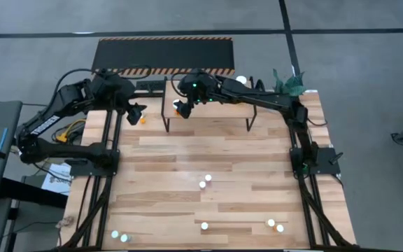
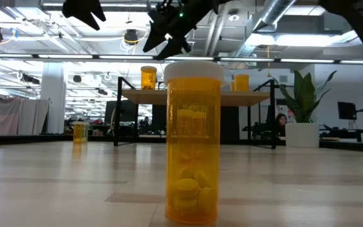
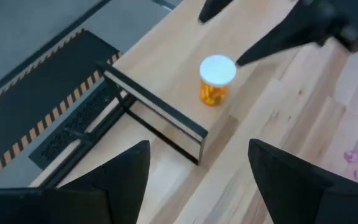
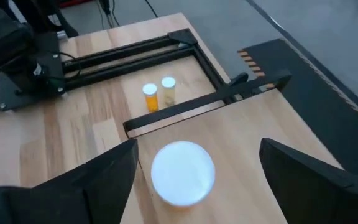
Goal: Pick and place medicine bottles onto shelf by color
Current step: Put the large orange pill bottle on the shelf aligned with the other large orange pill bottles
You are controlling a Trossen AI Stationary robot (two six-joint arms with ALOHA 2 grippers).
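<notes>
1. You are looking at a wooden plank tabletop (image 1: 222, 161) lying under everything, its boards running crosswise in the high view.
2. You are seeing a black mat with striped orange-and-black edges (image 1: 163, 52) lying on the grey floor just beyond the table's far edge.
3. You are seeing a green plant (image 1: 289, 84) sitting at the table's far right corner; in the low view it is standing in a white pot (image 2: 302, 134).
4. You are seeing yellow cabling (image 1: 68, 131) trailing beside the table's left edge.
5. You are seeing a monitor (image 2: 346, 111) standing in the room behind, under ceiling ducts (image 2: 276, 16).
</notes>
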